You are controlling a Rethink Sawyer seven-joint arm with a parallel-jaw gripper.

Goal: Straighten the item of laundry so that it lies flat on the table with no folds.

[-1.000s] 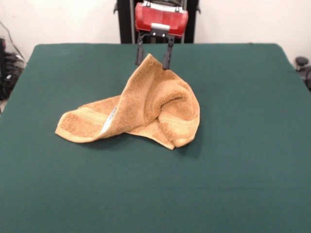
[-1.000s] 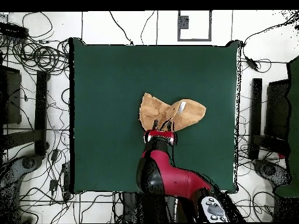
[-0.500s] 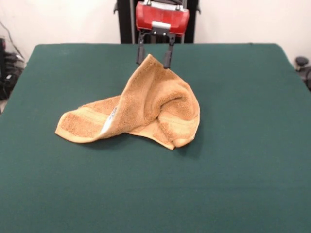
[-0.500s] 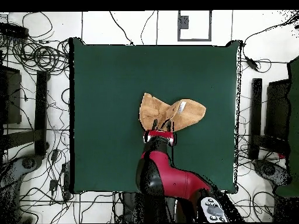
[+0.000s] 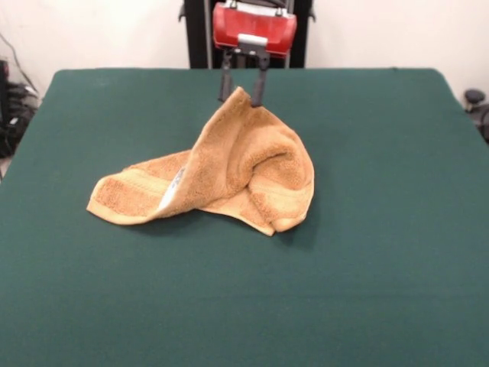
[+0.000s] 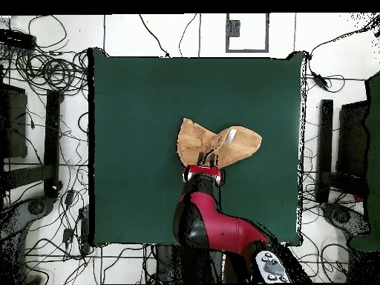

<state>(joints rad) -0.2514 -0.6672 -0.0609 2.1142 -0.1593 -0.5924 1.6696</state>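
1. Here the gripper (image 5: 242,93) is at a raised corner of the towel (image 5: 229,172), its fingers (image 5: 226,84) still open around the peak while the rest drapes down onto the counter (image 5: 382,252).
2. The towel sits a little toward the robot from the middle of the counter, crumpled, one flap folded over, its white tag (image 5: 175,182) showing.
3. There is no hold yet, so the corner could slip out during a pull.
4. Dragging toward the low heap would likely bunch the cloth further.
5. Bare green cloth lies on every side in the overhead view, the towel (image 6: 217,143) well apart from all edges, so it has room to spread.
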